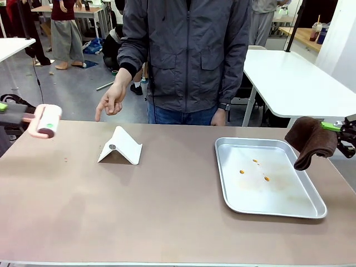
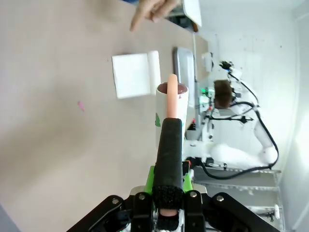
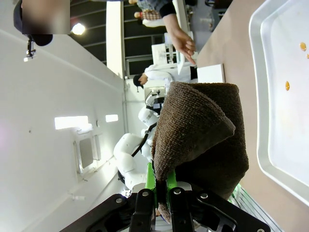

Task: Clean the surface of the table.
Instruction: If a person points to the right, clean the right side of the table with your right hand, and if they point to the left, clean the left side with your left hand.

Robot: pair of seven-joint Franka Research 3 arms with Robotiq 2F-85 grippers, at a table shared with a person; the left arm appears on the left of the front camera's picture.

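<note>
The taupe table (image 1: 139, 211) spreads across the front view. At its far left edge my left gripper (image 1: 6, 107) is shut on a lint roller (image 1: 45, 121) with a pink frame and white roll, held above the table top. The left wrist view shows that gripper (image 2: 166, 195) clamped on the roller's black handle (image 2: 169, 150), with a tiny pink speck (image 2: 80, 105) lying on the table (image 2: 48, 72). Off the right edge, my right gripper (image 1: 342, 127) is shut on a brown cloth (image 1: 311, 142) that hangs beside the tray; the right wrist view shows the gripper (image 3: 161, 193) with the cloth (image 3: 203, 130) bunched in it.
A silver tray (image 1: 311, 208) with small orange crumbs (image 1: 255, 169) lies on the right half. A white folded stand (image 1: 119, 147) sits left of centre. A person in a grey jacket stands at the far side, one hand (image 1: 111, 100) pointing down over the far edge.
</note>
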